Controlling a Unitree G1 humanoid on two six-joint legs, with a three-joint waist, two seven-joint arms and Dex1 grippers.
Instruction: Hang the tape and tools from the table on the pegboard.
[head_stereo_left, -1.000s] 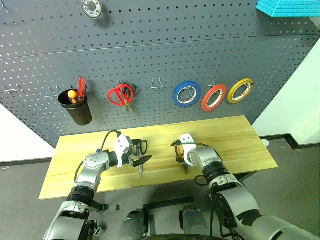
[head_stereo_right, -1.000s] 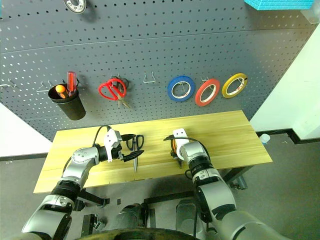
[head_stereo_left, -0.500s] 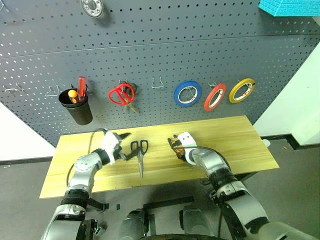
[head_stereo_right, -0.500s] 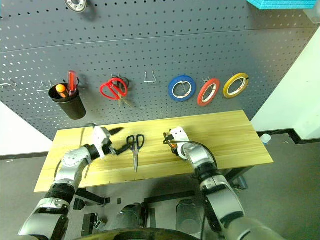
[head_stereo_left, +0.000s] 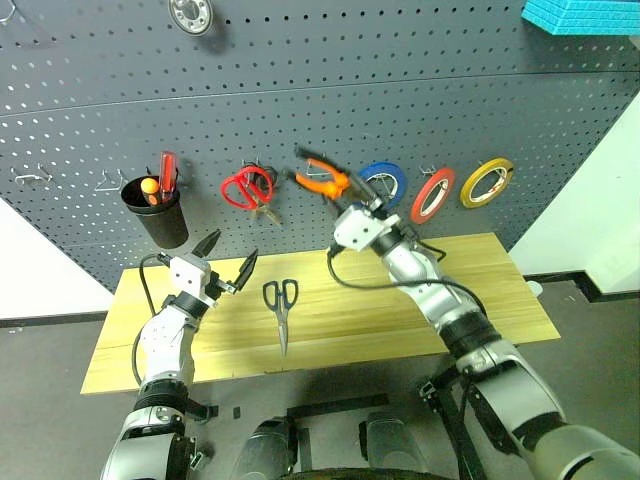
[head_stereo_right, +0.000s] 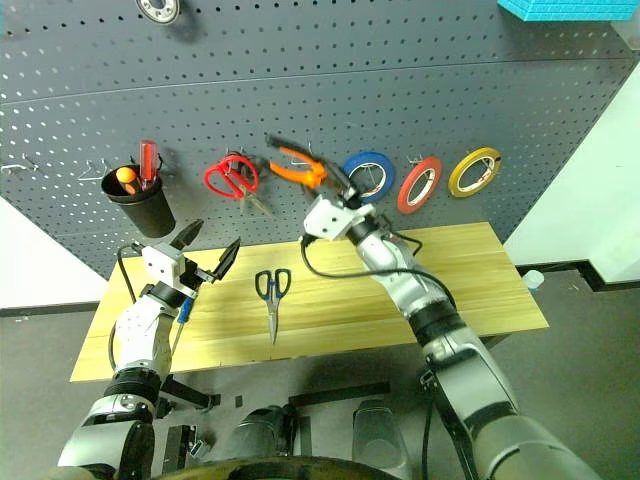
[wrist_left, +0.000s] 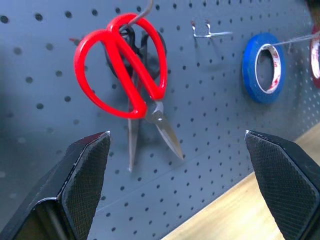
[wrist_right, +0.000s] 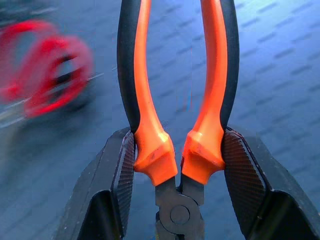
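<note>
My right gripper (head_stereo_left: 343, 197) is shut on the orange-and-black pliers (head_stereo_left: 318, 178) and holds them up against the pegboard (head_stereo_left: 300, 80), between the red scissors and the blue roll. In the right wrist view both fingers (wrist_right: 122, 165) clamp the handles of the pliers (wrist_right: 145, 75) near the pivot. My left gripper (head_stereo_left: 230, 250) is open and empty above the left of the table (head_stereo_left: 450, 280), facing the board. The black-handled scissors (head_stereo_left: 280, 305) lie flat on the table to its right. The red tape (head_stereo_left: 432, 194) hangs on the pegboard.
Red-handled scissors (head_stereo_left: 246, 187), a blue roll (head_stereo_left: 383, 183) and a yellow roll (head_stereo_left: 483, 181) hang on the board. A black cup (head_stereo_left: 155, 212) at the left holds red and orange screwdrivers. A bare hook (wrist_left: 210, 32) sits between the red scissors and the blue roll.
My right gripper lifted the pliers from the table up to the pegboard, turning its wrist upward. My left gripper drew back left and up from the black scissors, which stay on the table.
</note>
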